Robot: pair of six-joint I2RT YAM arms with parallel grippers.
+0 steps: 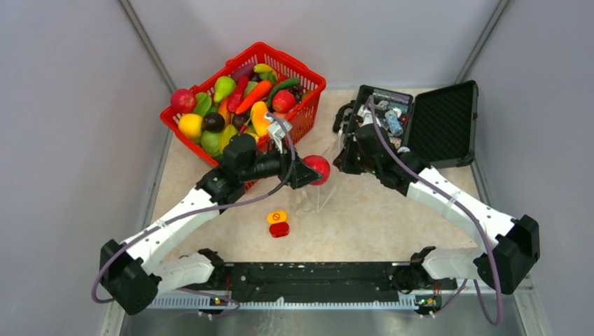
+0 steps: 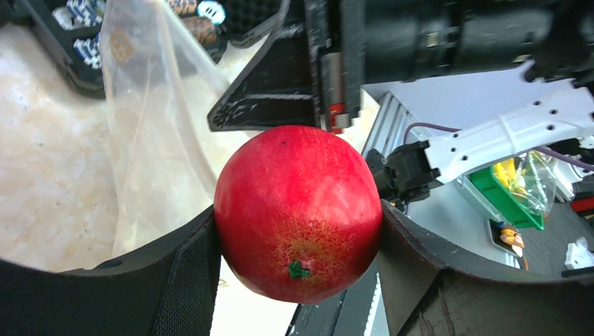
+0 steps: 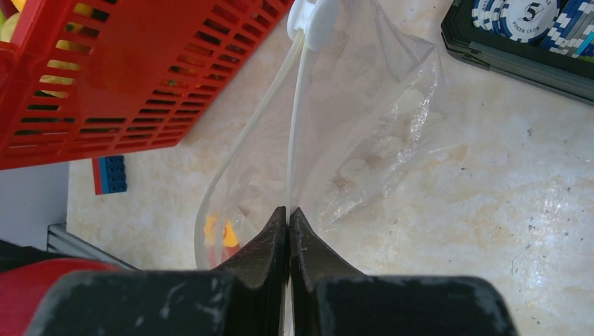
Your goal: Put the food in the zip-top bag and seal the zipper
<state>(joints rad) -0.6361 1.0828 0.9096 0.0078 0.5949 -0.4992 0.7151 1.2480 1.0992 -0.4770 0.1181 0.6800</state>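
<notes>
Between the fingers of the left gripper (image 2: 298, 234), clamped on both sides: a glossy red fruit (image 2: 298, 210), with jaws spread wide to fit it. Held off the table (image 1: 378, 210), near its middle, with the clear film of the zip-top bag (image 2: 150, 133) at 10 o'clock of the fruit in the left wrist view. At the right gripper (image 3: 288, 218), jaws pinched fully shut on the zipper (image 3: 295, 133), lifting the bag's mouth edge. Whitish strip split into two lines, one bowed out toward 7 o'clock, both meeting at a white slider (image 3: 313, 19) at 12 o'clock in the right wrist view. Farther out in the top view: red basket (image 1: 308, 115) at 11 o'clock of the grippers, heaped with the remaining food (image 1: 238, 101); open black case (image 1: 445, 122) at 2 o'clock; orange-and-red button block (image 1: 278, 224) at 7 o'clock. Beside the basket, at 9 o'clock in the right wrist view, a blue-and-red brick (image 3: 112, 175).
</notes>
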